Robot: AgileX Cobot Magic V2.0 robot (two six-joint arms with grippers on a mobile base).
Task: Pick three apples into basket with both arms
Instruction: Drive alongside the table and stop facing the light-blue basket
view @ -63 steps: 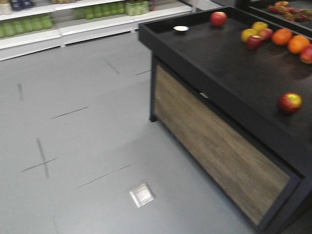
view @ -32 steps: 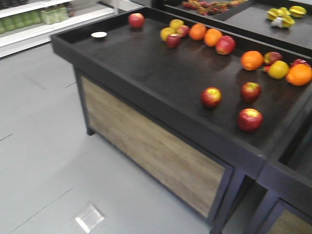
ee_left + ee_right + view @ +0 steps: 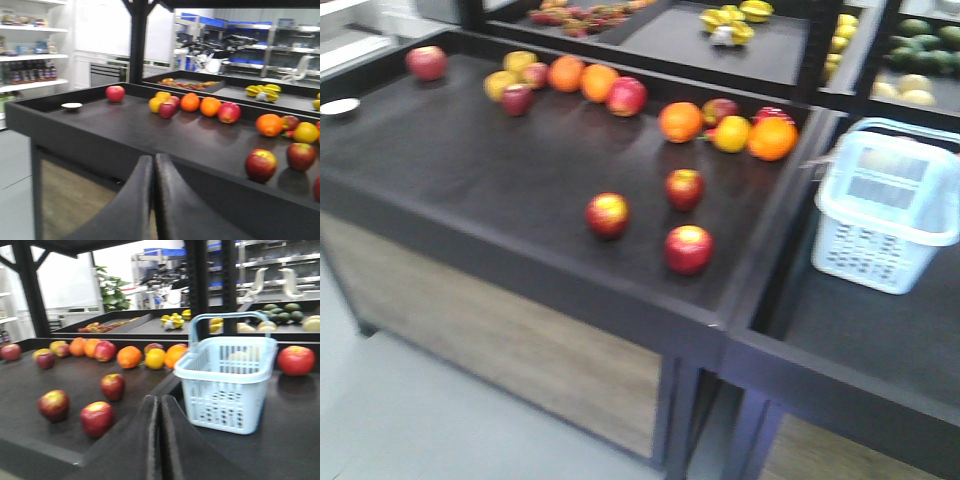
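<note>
Three dark red apples lie near the front of the black display table: one on the left (image 3: 607,214), one behind (image 3: 685,189) and one nearest the edge (image 3: 689,249). The right wrist view shows the same three apples (image 3: 97,418), (image 3: 54,405), (image 3: 113,386). The pale blue basket (image 3: 885,205) stands upright in the neighbouring tray to the right (image 3: 226,384). My left gripper (image 3: 153,162) is shut and empty, low in front of the table's edge. My right gripper (image 3: 159,402) is shut and empty, between the apples and the basket. Neither arm shows in the front view.
Oranges (image 3: 680,121), yellow apples (image 3: 731,133) and more red apples (image 3: 626,96) lie in a row further back. A lone red apple (image 3: 426,62) and a small white dish (image 3: 339,106) sit at the far left. A raised black rim (image 3: 765,245) divides the two trays.
The front view has swung to the right: the floor and shelves have mostly left the frame, the three apples have moved to the centre and the basket has come into view.
</note>
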